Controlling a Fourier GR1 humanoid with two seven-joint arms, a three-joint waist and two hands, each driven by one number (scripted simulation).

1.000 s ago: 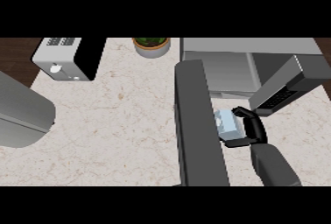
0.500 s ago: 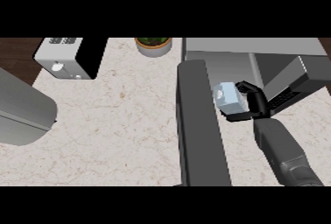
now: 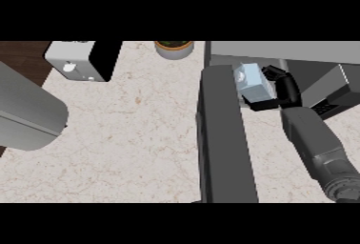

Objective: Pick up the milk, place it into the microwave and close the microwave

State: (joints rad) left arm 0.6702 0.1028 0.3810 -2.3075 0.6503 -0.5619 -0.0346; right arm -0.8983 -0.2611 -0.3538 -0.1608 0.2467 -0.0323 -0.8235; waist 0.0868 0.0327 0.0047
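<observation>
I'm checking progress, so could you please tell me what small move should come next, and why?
Probably carry the milk a little further into the microwave before letting go: the right robot hand is curled round it at the opening, beside the open door, and it does not look set down.

A pale marbled counter [image 3: 134, 138] carries a toaster [image 3: 83, 59], a potted plant [image 3: 174, 48] and a microwave [image 3: 281, 52].

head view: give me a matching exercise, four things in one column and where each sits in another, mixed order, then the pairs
Things:
1. milk carton
2. toaster
3. potted plant
4. microwave door

Places:
A. far left of the counter
B. open, running down the middle
C. in the right hand, at the microwave's opening
D. top edge, centre

Pairs: 1-C, 2-A, 3-D, 4-B
</observation>
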